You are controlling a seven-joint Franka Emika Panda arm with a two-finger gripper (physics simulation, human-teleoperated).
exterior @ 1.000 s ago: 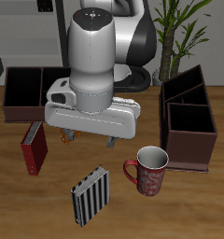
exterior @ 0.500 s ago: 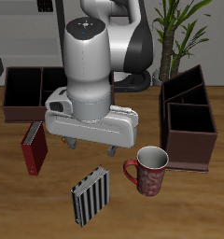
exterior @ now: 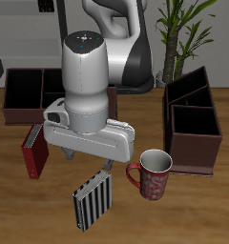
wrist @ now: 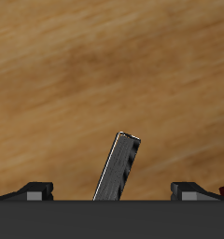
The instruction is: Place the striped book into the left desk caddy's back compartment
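End effector [wrist: 112,189] with its fingers spread wide apart, holding nothing and touching nothing. The striped book [exterior: 92,199] stands upright on the table [exterior: 21,205] near the front edge, directly below the end effector; in the wrist view it sits between the two fingertips [wrist: 36,189]. The left desk caddy [exterior: 193,122] stands well apart, toward the table's back edge.
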